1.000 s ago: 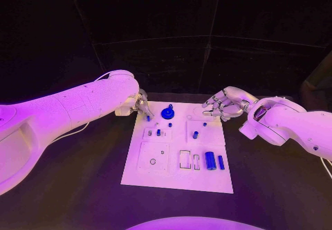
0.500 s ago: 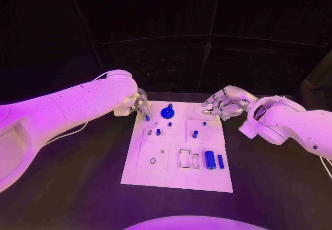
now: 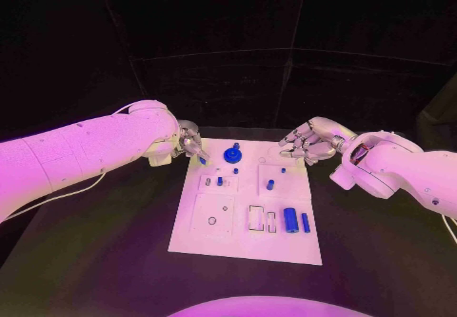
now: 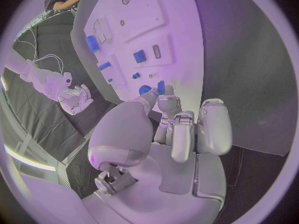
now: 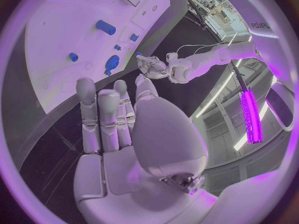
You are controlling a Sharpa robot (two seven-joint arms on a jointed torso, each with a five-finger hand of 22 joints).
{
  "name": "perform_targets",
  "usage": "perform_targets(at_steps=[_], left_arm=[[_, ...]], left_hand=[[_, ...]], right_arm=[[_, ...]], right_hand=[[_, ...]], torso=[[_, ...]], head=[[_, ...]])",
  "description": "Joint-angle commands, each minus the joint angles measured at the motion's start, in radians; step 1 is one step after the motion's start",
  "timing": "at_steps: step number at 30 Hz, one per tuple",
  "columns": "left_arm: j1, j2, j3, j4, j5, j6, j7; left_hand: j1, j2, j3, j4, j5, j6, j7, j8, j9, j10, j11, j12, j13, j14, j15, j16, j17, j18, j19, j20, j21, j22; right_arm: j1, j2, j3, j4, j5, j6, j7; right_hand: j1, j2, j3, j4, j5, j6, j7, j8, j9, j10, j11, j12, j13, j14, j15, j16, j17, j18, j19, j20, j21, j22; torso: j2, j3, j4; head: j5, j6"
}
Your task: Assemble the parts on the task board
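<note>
Black tabletop (image 3: 95,264) spreads under me, with the white task board (image 3: 243,244) lying at its middle. My left hand (image 3: 189,146) hovers at the board's far left corner, pinching a small blue peg (image 3: 202,160) between its fingertips (image 4: 163,92). My right hand (image 3: 306,143) hangs over the far right corner, fingers loosely apart and holding nothing. A round blue knob (image 3: 230,156) stands between my hands near the far edge, and a blue cylinder (image 3: 289,219) lies toward the near right corner.
</note>
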Motion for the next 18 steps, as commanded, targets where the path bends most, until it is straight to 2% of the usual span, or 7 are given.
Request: perform_targets(at_steps=[1, 5, 8, 13, 18], left_arm=[[-0.006, -0.026, 0.000, 0.059, -0.044, -0.141, 0.023], [-0.023, -0.064, -0.001, 0.126, -0.088, -0.202, 0.036], [-0.037, -0.079, -0.002, 0.155, -0.117, -0.227, 0.043], [-0.060, -0.094, -0.004, 0.191, -0.165, -0.247, 0.047], [-0.073, -0.099, -0.017, 0.208, -0.190, -0.237, 0.041]], left_hand=[[-0.011, -0.005, 0.105, -0.095, 0.003, -0.002, -0.003, 0.006, 0.061, 0.010, 0.001, -0.004, 0.001, 0.104, -0.006, 0.003, 0.263, -0.011, 0.002, -0.004, 0.005, 0.003], [-0.015, -0.011, 0.115, -0.097, 0.003, -0.002, -0.004, 0.010, 0.064, 0.013, 0.000, -0.002, 0.002, 0.104, -0.006, 0.003, 0.263, -0.011, 0.004, -0.005, 0.008, 0.007], [-0.017, -0.014, 0.123, -0.098, 0.003, -0.002, -0.004, 0.012, 0.066, 0.016, -0.001, 0.000, 0.005, 0.104, -0.007, 0.003, 0.263, -0.012, 0.006, -0.005, 0.010, 0.010], [-0.019, -0.018, 0.130, -0.099, 0.003, -0.002, -0.005, 0.014, 0.068, 0.018, -0.002, 0.001, 0.006, 0.104, -0.008, 0.003, 0.263, -0.012, 0.007, -0.006, 0.011, 0.013], [-0.019, -0.018, 0.130, -0.099, 0.003, -0.002, -0.005, 0.014, 0.068, 0.018, -0.002, 0.001, 0.006, 0.104, -0.008, 0.003, 0.263, -0.012, 0.007, -0.006, 0.011, 0.013]], right_arm=[[0.002, -0.001, 0.001, 0.001, 0.003, 0.002, 0.010], [0.002, -0.002, 0.001, -0.001, 0.003, 0.002, 0.011], [0.002, -0.002, 0.000, -0.003, 0.003, 0.001, 0.012], [0.002, 0.000, 0.000, -0.006, 0.003, 0.001, 0.012], [0.002, 0.001, 0.000, -0.007, 0.003, 0.002, 0.013]], right_hand=[[-0.005, 0.008, -0.003, 0.005, 0.003, -0.006, 0.001, 0.006, 0.000, -0.002, 0.003, 0.000, -0.001, 0.008, 0.000, -0.004, 0.000, 0.017, 0.000, 0.002, -0.006, -0.001], [-0.005, 0.008, -0.003, 0.005, 0.003, -0.006, 0.001, 0.006, 0.000, -0.002, 0.003, 0.000, -0.001, 0.008, 0.000, -0.004, 0.000, 0.017, 0.000, 0.002, -0.006, -0.001], [-0.005, 0.008, -0.003, 0.005, 0.003, -0.006, 0.001, 0.006, 0.000, -0.002, 0.003, 0.000, -0.001, 0.008, 0.000, -0.004, 0.000, 0.017, 0.000, 0.002, -0.006, -0.001], [-0.005, 0.008, -0.003, 0.005, 0.003, -0.006, 0.001, 0.006, 0.000, -0.002, 0.003, 0.000, -0.001, 0.008, 0.000, -0.004, 0.000, 0.017, 0.000, 0.002, -0.006, -0.001], [-0.005, 0.008, -0.003, 0.005, 0.003, -0.006, 0.001, 0.006, 0.000, -0.002, 0.003, 0.000, -0.001, 0.008, 0.000, -0.004, 0.000, 0.017, 0.000, 0.002, -0.006, -0.001]], torso=[[-0.002, 0.0008, 0.0020], [-0.001, -0.0008, 0.0033], [-0.002, -0.0018, 0.0054], [-0.001, -0.0011, 0.0030], [0.000, -0.0007, 0.0012]], head=[[0.003, 0.000], [0.004, 0.001], [0.003, 0.001], [0.008, 0.003], [0.012, 0.002]])
